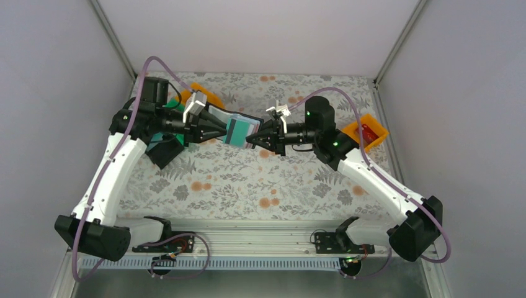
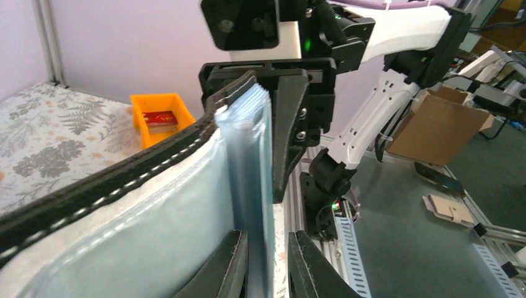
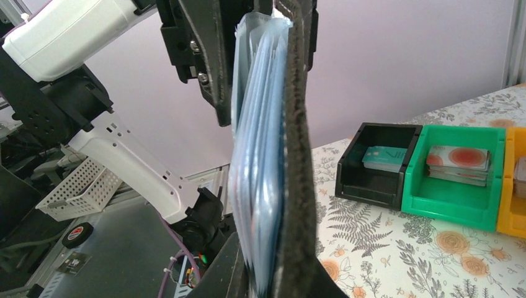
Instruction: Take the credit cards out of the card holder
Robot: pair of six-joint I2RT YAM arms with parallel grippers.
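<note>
The black card holder [image 1: 237,129] hangs open in the air between my two grippers, bluish pockets showing. My right gripper [image 1: 249,139] is shut on its edge; the right wrist view shows the black cover [image 3: 298,155] and the pocket stack filling the gripper [image 3: 270,267]. My left gripper [image 1: 223,131] meets it from the other side. In the left wrist view this gripper [image 2: 268,234] stands narrowly apart astride the pocket leaves [image 2: 251,186], with a sliver of gap at the right finger [image 2: 310,267]. The stitched cover [image 2: 124,180] folds off to the left. Cards inside the pockets cannot be told apart.
An orange tray [image 1: 367,132] holding a red card [image 2: 160,117] stands at the right. At the left are a black tray [image 3: 378,164] with a teal card [image 3: 384,158], a green tray [image 3: 456,186] with pale cards [image 3: 459,162], and another orange tray [image 1: 206,94].
</note>
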